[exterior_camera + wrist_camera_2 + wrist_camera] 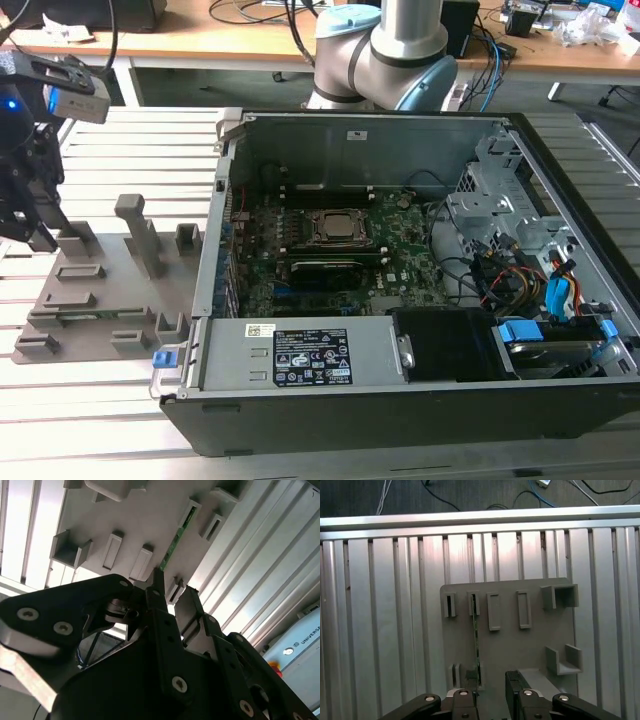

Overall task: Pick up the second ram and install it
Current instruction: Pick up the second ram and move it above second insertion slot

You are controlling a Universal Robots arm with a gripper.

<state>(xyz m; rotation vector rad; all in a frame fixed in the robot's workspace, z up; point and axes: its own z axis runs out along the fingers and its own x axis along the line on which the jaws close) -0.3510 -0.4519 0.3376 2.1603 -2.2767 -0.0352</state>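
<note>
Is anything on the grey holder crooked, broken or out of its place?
Nothing stands out. The second ram stands on edge in the slots of the grey holder, and the open gripper is close to it.

Looked like a robotics lab: slotted aluminium surface [80,420], opened computer case [350,425], grey fixture plate [110,290], cable-strewn wooden desk [230,45] behind.

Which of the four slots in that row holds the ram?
The slot next to the end one, on the side away from the open brackets: the thin green second ram stands edgewise in it. The others show none.
</note>
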